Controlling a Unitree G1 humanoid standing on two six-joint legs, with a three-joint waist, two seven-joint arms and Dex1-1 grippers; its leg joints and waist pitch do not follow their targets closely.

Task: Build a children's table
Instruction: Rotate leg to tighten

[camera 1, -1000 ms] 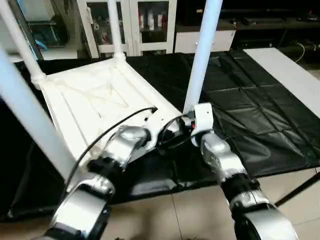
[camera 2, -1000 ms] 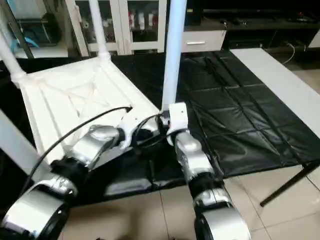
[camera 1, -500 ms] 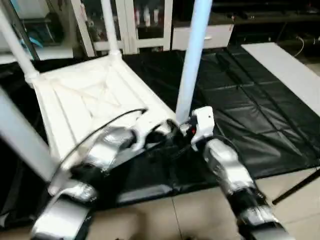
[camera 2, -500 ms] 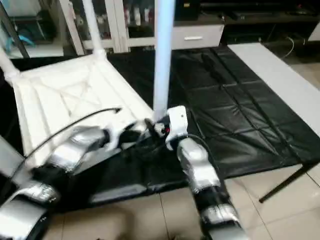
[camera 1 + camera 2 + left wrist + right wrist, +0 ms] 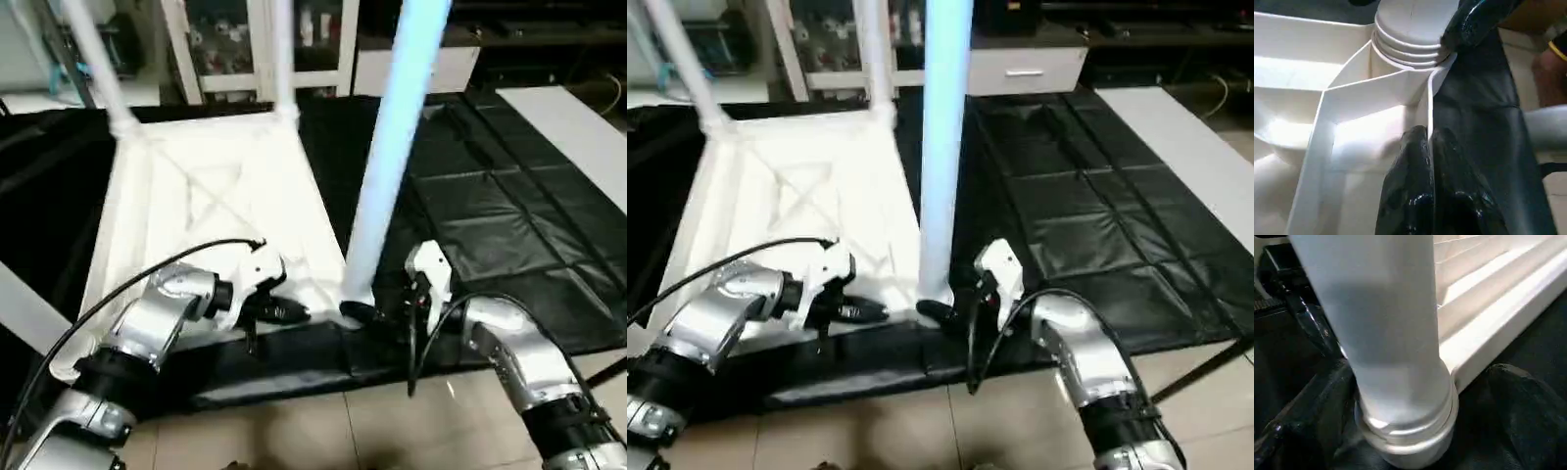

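The children's table top [image 5: 196, 196] lies upside down on the black-covered work table, ribs up. A white leg [image 5: 392, 147] stands upright in the near right corner socket [image 5: 1410, 34]. Two more legs [image 5: 279, 59] [image 5: 93, 59] rise from the far corners, and another [image 5: 29, 304] crosses the near left. My left gripper [image 5: 284, 311] is shut on the top's thin near rim [image 5: 1429, 107], just beside that socket. My right gripper [image 5: 1415, 431] is open, its fingers [image 5: 1317, 421] wide apart on either side of the leg's base and clear of it.
The black cover [image 5: 509, 196] stretches to the right of the table top; its front edge runs just below my grippers, with tile floor [image 5: 343, 431] beyond. A white board [image 5: 578, 127] lies at the far right. Cabinets [image 5: 245, 39] stand behind. My left arm's cable [image 5: 147, 279] arcs over the rim.
My right gripper's fingers have spread apart from the near right leg's base. The left gripper has kept its hold on the rim. The whole picture has shifted with the camera.
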